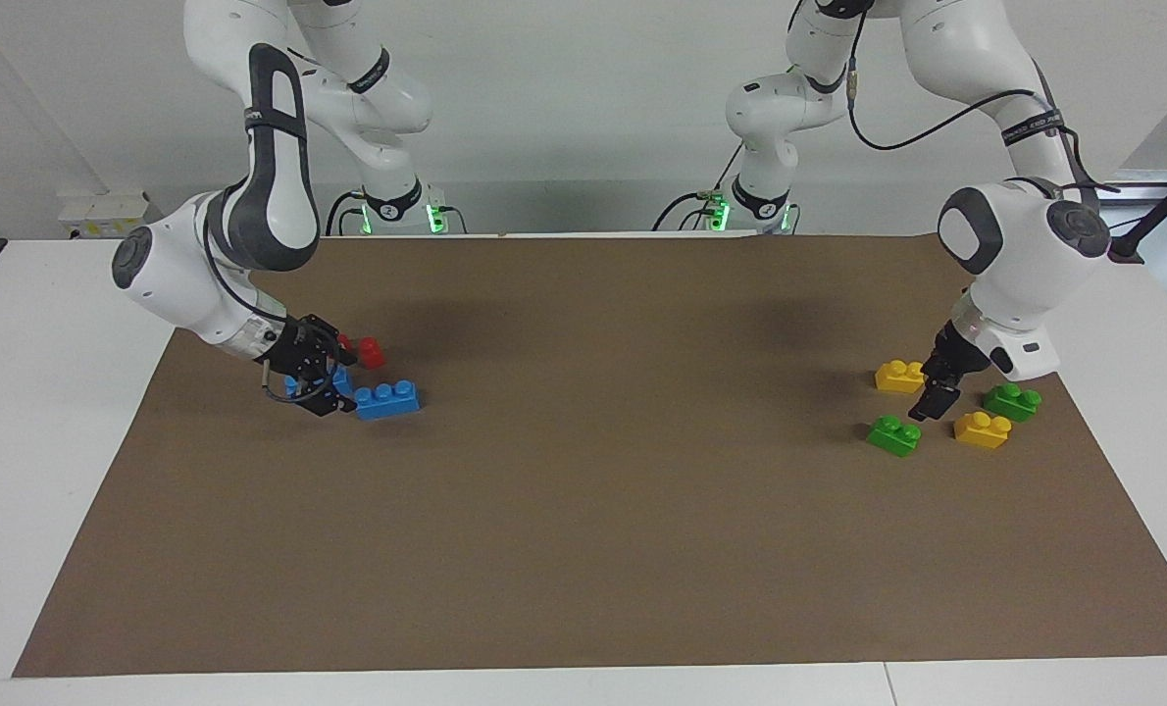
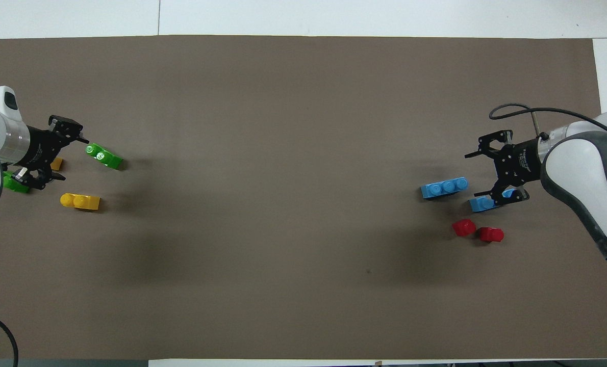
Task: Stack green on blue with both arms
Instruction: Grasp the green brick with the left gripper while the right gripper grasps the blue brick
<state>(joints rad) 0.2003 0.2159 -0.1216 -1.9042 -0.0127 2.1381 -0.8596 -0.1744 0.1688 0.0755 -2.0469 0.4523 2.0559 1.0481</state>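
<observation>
Two blue bricks (image 2: 444,187) lie beside two red pieces (image 2: 463,227).

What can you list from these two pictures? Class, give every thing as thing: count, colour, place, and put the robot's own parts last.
Green bricks: two, bright green, at the left arm's end.
Yellow bricks: two, yellow, among the green ones.
Blue bricks: two, blue, at the right arm's end, one partly under the gripper.
Red pieces: two, red, beside the blue ones, nearer the robots.
Mat: one, brown, covering the white table.
Left gripper: black, amid the green and yellow bricks.
Right gripper: black, open, at the blue bricks.
</observation>
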